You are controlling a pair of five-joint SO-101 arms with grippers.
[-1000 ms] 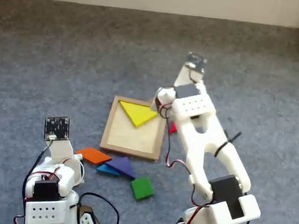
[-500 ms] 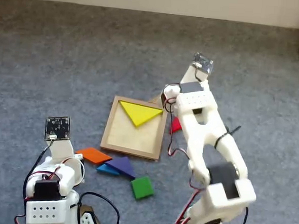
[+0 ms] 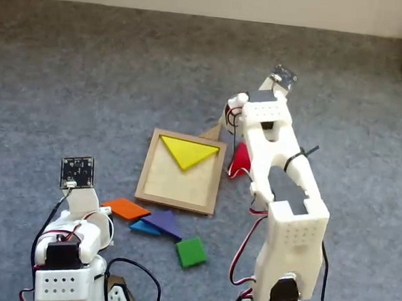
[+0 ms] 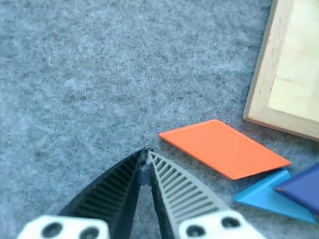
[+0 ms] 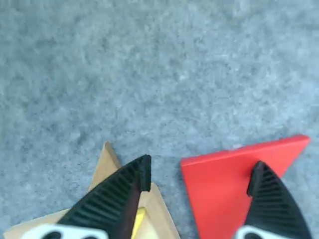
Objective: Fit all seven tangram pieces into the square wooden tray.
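- The right gripper was pictured with its jaws spread wide above the red triangle. One jaw was held over the piece and the other towards the tray's far right corner. This was judged to be a line-up for a pinch on the triangle, with nothing yet gripped.
- The red triangle was seen flat on the grey carpet, just right of the square wooden tray and within easy reach of that arm.
- The yellow triangle had been seated inside the tray with its long side along the far rim. This placing was thought to leave the rest of the floor free for the other pieces.
- A tan triangle was noted just outside the tray's far right corner.
- The left gripper was shown pinched shut on nothing, low over the carpet just beside the orange parallelogram. It was judged to be parked while the other arm worked.
- Four pieces were grouped near the tray's near edge: the orange parallelogram, the blue triangle, the purple triangle and the green square.
- Seven pieces were counted: five triangles, one square and one parallelogram. One was in the tray and six were outside it. One tray and two arms were counted.
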